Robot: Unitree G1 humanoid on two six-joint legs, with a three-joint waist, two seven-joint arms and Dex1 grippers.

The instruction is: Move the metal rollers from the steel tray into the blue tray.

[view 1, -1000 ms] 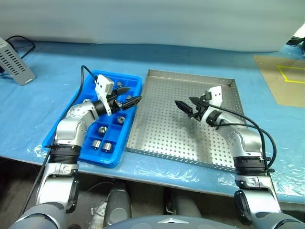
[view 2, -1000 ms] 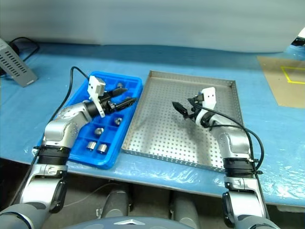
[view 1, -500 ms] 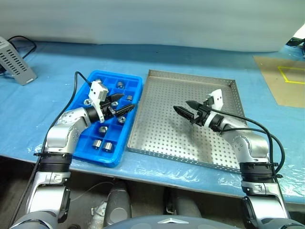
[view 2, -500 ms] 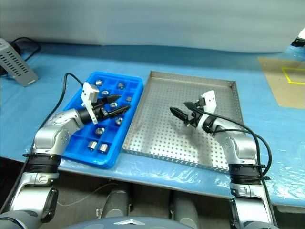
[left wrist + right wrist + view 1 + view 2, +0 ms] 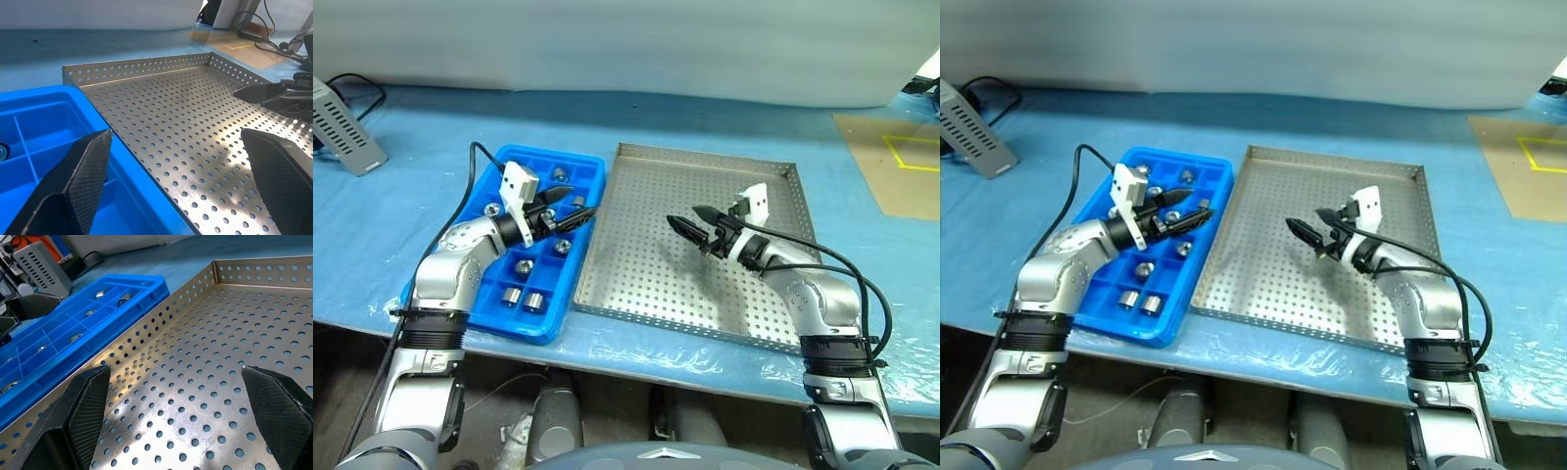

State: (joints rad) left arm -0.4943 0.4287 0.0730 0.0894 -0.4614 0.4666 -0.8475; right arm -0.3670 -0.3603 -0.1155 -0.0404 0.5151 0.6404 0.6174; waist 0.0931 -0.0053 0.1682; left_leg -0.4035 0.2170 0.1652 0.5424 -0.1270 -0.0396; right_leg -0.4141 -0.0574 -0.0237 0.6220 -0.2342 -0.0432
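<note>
Left eye view: the steel tray [image 5: 636,284] at centre looks bare; the metal rollers [image 5: 524,298] lie lower left in the blue tray [image 5: 590,168], beside the empty, spread left gripper [image 5: 570,212]; the right gripper [image 5: 692,219] is spread too.

Bare steel tray [image 5: 205,382] beside roller-filled blue tray [image 5: 63,347]

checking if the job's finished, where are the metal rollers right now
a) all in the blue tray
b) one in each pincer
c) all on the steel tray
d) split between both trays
a) The metal rollers sit in compartments of the blue tray, while the steel tray shows only its bare perforated floor, and the left pincer and right pincer are both open and hold nothing.
</note>
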